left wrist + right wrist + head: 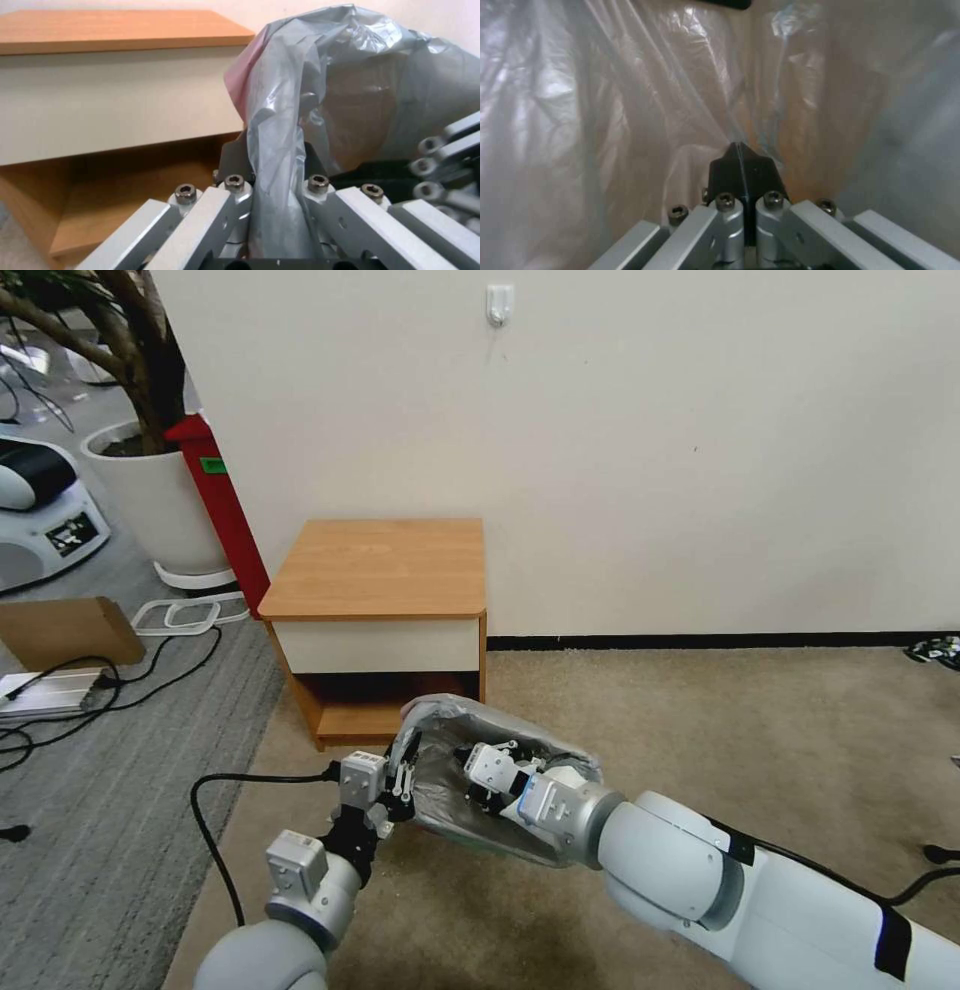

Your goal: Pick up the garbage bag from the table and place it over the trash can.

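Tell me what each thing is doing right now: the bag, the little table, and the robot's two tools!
garbage bag: off the table, held low in front of it over the carpet, mouth opened, right arm inside.
table: top bare, lower shelf open.
left tool: shut on the bag's edge.
right tool: inside the bag, fingers pressed together with a thin fold of plastic between them.

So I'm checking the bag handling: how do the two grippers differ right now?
The left gripper pinches the garbage bag's rim from outside; the right gripper sits inside the bag. The left holds bunched plastic between its fingers; the right's fingertips meet, pinching a thin fold. Both are shut.
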Controlling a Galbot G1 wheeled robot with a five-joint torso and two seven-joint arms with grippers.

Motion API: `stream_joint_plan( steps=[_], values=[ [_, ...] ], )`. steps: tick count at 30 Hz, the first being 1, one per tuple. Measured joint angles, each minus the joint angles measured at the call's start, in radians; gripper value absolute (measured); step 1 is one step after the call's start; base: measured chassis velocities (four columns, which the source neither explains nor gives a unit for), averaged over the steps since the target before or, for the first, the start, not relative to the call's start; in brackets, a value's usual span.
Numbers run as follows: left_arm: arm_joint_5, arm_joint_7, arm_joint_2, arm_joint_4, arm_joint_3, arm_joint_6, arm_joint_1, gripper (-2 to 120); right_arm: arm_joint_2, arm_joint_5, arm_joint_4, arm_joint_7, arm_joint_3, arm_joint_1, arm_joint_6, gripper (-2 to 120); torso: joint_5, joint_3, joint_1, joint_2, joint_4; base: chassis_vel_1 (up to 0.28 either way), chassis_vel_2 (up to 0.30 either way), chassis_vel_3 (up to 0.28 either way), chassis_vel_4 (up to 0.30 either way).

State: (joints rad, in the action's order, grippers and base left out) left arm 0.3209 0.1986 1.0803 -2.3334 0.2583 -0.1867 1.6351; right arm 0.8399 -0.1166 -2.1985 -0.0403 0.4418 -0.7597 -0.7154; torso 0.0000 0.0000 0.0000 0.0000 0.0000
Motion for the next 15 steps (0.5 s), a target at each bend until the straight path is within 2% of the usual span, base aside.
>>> stream_joint_plan(
  steps=[15],
  values=[
    [-0.038, -0.034, 0.017, -0.022, -0.024, 0.009, 0.013, 7, 0.014, 0.031, 0.063, 0.032, 0.005, -0.043, 0.005, 0, 0.0, 0.0, 0.0, 0.0, -0.0001, 0.0, 0.0, 0.0, 0.0]
  ],
)
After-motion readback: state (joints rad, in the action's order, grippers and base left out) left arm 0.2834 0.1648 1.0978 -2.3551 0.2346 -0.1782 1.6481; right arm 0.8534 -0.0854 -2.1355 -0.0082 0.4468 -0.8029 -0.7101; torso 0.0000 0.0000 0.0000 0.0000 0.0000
